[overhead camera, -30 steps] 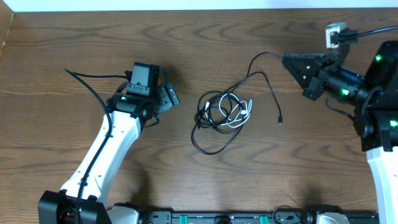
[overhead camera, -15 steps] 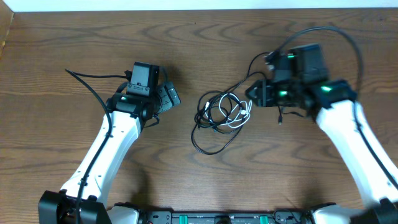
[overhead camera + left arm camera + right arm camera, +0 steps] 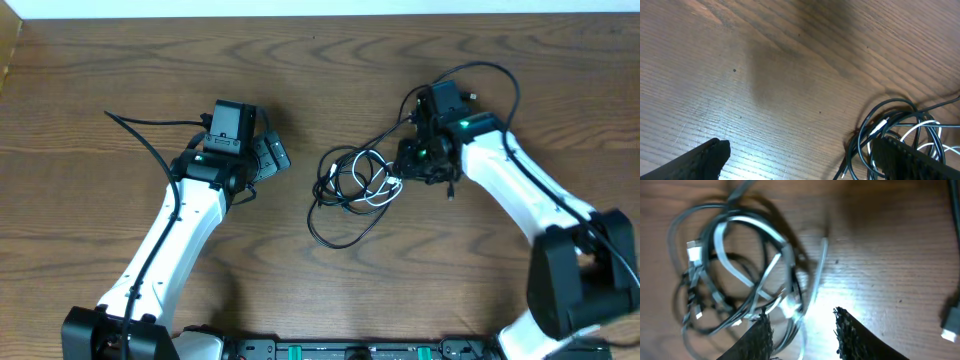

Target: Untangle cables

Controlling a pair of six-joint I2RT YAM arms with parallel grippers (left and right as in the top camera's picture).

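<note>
The left gripper (image 3: 270, 156) is positioned over the brown wood-grain surface (image 3: 120, 70). Its textured black jaws are spread wide and hold nothing. Near it to the right, at mid-surface, lies the tangle of thin black and white round cords (image 3: 355, 185), coiled in overlapping loops with small silver plugs (image 3: 692, 250). The right gripper (image 3: 402, 168) stands at the tangle's right edge. Its jaws are partly apart, and a white strand (image 3: 812, 287) passes between them unclamped.
</note>
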